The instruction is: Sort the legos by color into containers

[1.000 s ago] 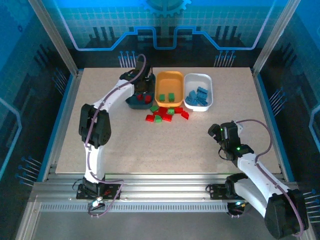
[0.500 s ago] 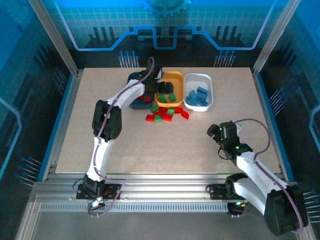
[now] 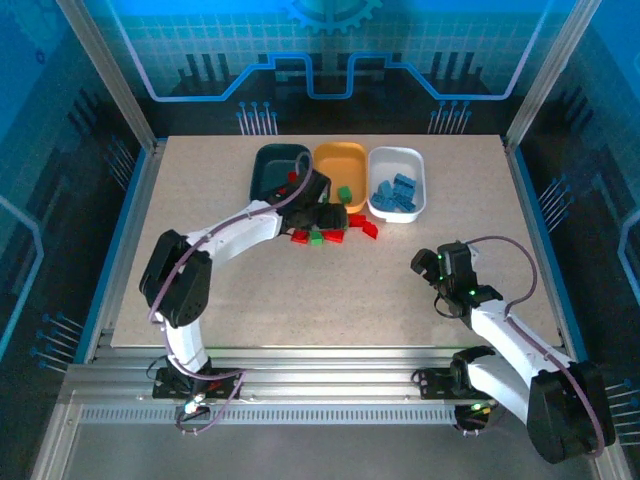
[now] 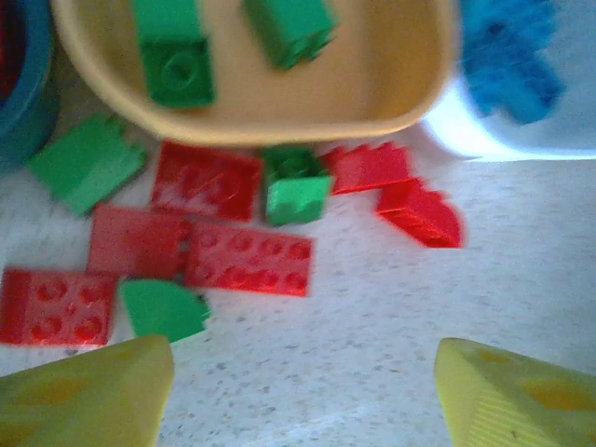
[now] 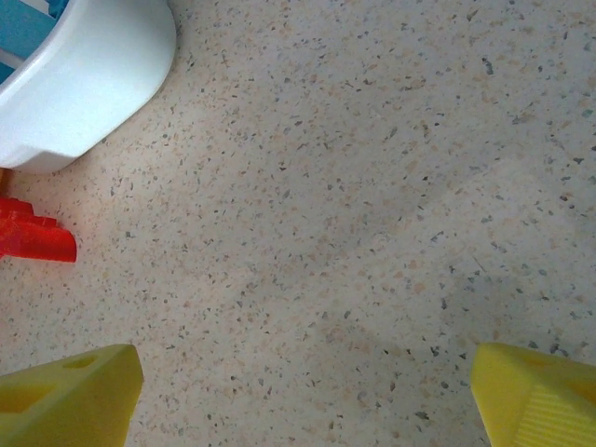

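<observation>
Three trays stand in a row at the back: dark teal [image 3: 266, 160], orange [image 3: 340, 165] and white [image 3: 398, 163]. Blue legos [image 3: 396, 191] lie in the white tray, and two green legos [image 4: 175, 58] lie in the orange one. Loose red legos [image 4: 244, 257] and green legos [image 4: 296, 196] are scattered on the table just in front of the trays. My left gripper [image 4: 303, 396] hovers open over the near edge of this pile, with only bare table between its yellow fingers [image 4: 88, 396]. My right gripper [image 5: 303, 396] is open over bare table at the right, holding nothing.
A lone red lego [image 5: 33, 237] lies beside the white tray's corner [image 5: 84, 84] in the right wrist view. The speckled table [image 3: 330, 300] stretches open between the pile and the arm bases. Metal frame posts [image 3: 120, 90] border the table.
My left arm swung from the teal tray across the orange tray, then drew back and down to the loose pile. The right arm has barely shifted.
</observation>
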